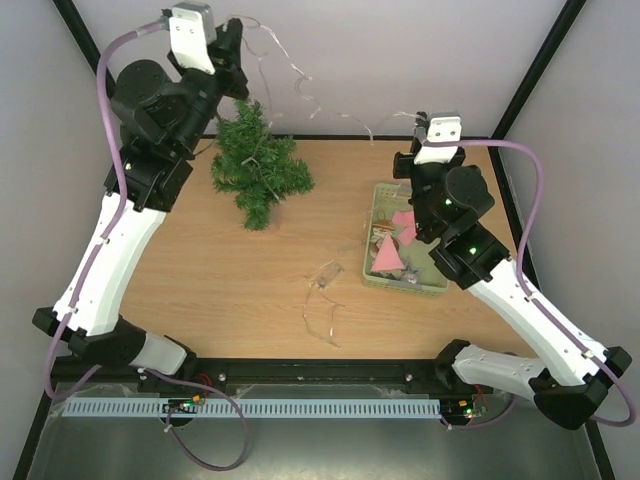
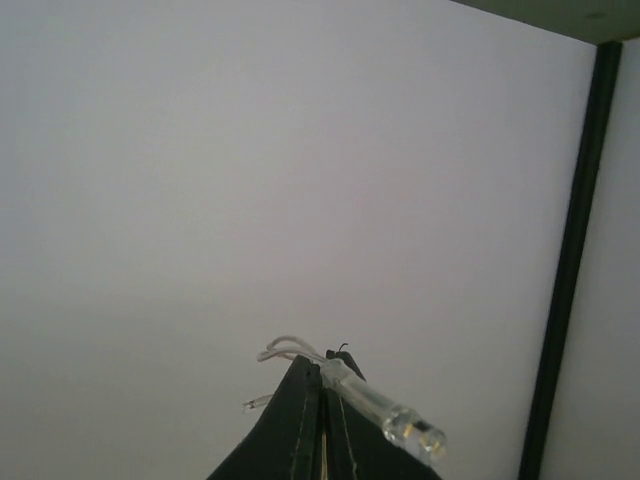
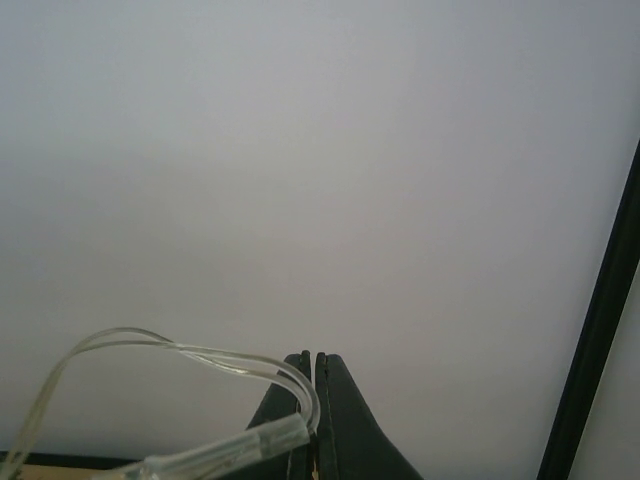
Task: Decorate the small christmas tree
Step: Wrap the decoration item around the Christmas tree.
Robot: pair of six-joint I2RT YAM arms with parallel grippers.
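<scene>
- Counter (image 1: 200,270): wood-grain top, smooth, with a low sheen.
- Tree (image 1: 258,165): dark green needles, bristly and matt, plastic by the look.
- Light string (image 2: 410,428): clear, glossy bulb on thin see-through wire that is smooth and shiny.
- Basket (image 1: 400,288): pale green plastic with a dull finish and latticed walls.
- Pink shapes (image 1: 405,225): flat and matt; whether paper or felt cannot be told.
- Arms (image 1: 110,250): white shells of smooth, slightly glossy plastic, with matt black joints.
- Left end effector (image 2: 322,365) and right end effector (image 3: 313,356): black, matt, hard-looking.
- Cables (image 1: 105,80): lilac sheath, smooth, rubbery in look.
- Walls (image 1: 400,60): plain, matt, pale grey.
</scene>
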